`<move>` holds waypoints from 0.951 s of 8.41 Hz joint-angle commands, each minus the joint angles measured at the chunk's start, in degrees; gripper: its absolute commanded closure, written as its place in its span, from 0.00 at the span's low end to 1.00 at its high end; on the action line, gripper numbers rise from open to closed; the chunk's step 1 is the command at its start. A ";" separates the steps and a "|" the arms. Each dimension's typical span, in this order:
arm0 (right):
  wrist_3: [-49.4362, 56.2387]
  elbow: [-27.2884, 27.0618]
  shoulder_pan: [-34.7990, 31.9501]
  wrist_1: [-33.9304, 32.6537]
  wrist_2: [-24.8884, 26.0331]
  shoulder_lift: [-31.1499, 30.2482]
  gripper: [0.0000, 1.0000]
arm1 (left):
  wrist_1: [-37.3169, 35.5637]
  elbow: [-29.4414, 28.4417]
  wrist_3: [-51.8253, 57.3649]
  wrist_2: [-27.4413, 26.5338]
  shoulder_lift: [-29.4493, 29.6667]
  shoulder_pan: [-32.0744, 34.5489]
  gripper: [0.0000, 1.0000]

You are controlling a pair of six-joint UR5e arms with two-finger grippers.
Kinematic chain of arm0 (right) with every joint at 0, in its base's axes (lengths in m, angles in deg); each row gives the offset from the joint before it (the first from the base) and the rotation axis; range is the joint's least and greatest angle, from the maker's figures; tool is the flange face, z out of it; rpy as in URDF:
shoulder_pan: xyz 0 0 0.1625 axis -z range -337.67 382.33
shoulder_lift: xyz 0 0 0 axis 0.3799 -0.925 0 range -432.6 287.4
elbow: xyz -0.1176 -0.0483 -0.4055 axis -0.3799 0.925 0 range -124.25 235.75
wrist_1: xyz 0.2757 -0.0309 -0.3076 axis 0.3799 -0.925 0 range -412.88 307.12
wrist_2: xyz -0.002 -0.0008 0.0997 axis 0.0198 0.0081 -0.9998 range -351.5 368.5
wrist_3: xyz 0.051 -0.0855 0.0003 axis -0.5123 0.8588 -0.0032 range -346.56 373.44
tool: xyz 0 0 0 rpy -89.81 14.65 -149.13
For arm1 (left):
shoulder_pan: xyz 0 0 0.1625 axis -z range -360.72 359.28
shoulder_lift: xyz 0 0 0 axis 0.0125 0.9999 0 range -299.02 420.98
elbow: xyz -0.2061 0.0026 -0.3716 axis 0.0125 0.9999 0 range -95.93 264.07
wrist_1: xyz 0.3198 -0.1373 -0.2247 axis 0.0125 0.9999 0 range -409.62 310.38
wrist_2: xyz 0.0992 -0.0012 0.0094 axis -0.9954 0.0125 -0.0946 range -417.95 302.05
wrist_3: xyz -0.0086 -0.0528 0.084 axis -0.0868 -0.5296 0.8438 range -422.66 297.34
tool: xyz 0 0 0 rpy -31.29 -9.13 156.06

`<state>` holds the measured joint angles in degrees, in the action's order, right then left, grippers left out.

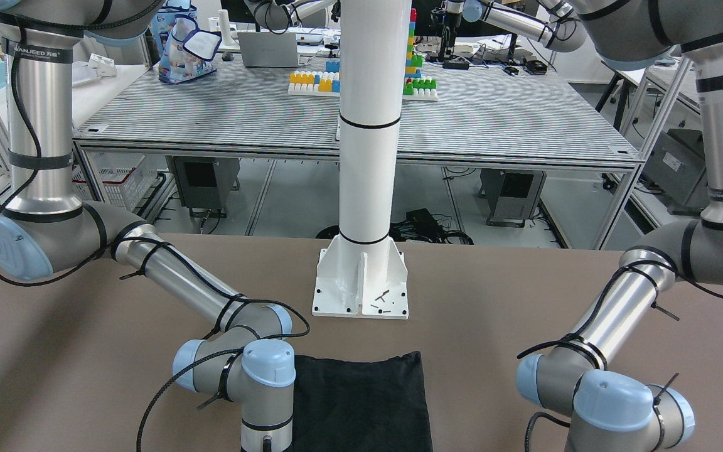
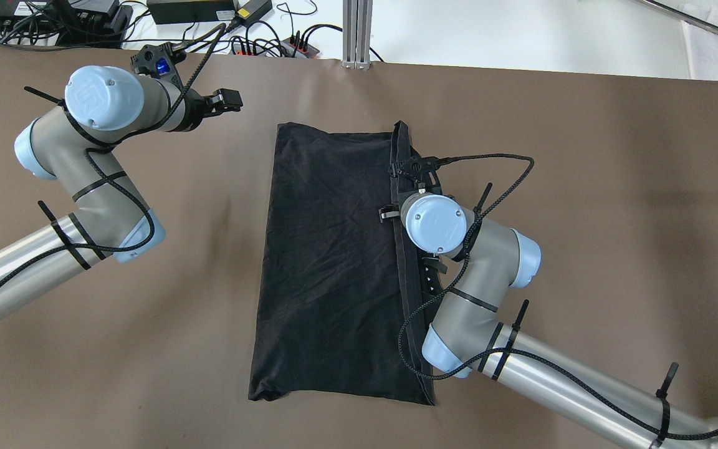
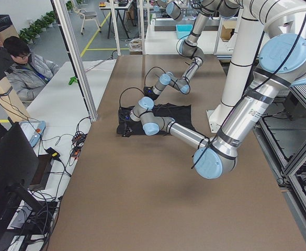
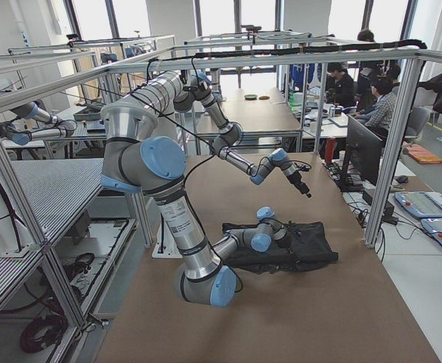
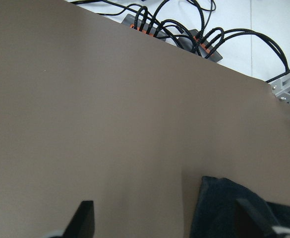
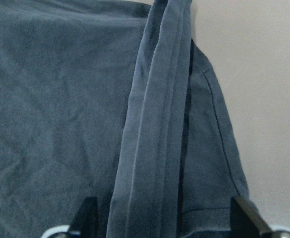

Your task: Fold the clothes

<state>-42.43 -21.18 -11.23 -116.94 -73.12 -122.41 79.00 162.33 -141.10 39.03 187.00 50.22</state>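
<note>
- Right tool [image 6: 164,220]: fingers seen spread wide, nothing clamped. It is positioned over the raised hem strip [image 6: 154,124] along the right edge of the black garment [image 2: 334,249].
- Contact between that tool and the cloth cannot be judged.
- Left tool [image 5: 169,223]: fingers likewise parted and empty. It is held over bare tabletop [image 2: 583,187], near the garment's far left corner.
- Garment is laid flat on the brown tabletop, with light creases noted.
- White pillar [image 1: 368,125] and its base plate [image 1: 361,295] are seen on the robot's side of the garment, apart from it.
</note>
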 commanded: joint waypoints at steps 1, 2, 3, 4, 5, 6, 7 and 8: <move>-1.52 0.73 1.21 -0.10 0.05 0.51 0.06 | -0.04 -0.04 0.04 0.05 -0.16 0.13 0.00; -1.44 0.82 1.39 -0.10 0.05 0.42 0.06 | -0.04 -0.13 0.04 0.05 -0.16 0.22 0.00; -1.44 1.08 1.39 -0.10 0.05 0.33 0.06 | -0.04 -0.22 0.13 0.14 -0.16 0.30 0.00; -1.09 1.08 1.39 -0.01 0.05 0.16 0.06 | -0.04 -0.30 0.13 0.23 -0.16 0.30 0.00; -0.74 1.08 1.31 -0.01 0.05 -0.02 0.06 | -0.04 -0.30 0.13 0.23 -0.16 0.30 0.00; -0.47 1.08 1.31 -0.01 0.05 -0.11 0.06 | -0.04 -0.30 0.13 0.23 -0.16 0.30 0.00; -0.21 1.08 1.22 -0.01 -0.04 -0.20 0.06 | -0.04 -0.22 0.04 0.32 -0.16 0.30 0.00; -0.03 1.08 1.13 -0.01 -0.04 -0.28 0.06 | -0.04 -0.22 0.04 0.32 -0.16 0.30 0.00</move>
<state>-42.89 -20.12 -9.97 -116.95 -73.10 -122.50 78.96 162.07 -141.00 39.29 186.84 50.52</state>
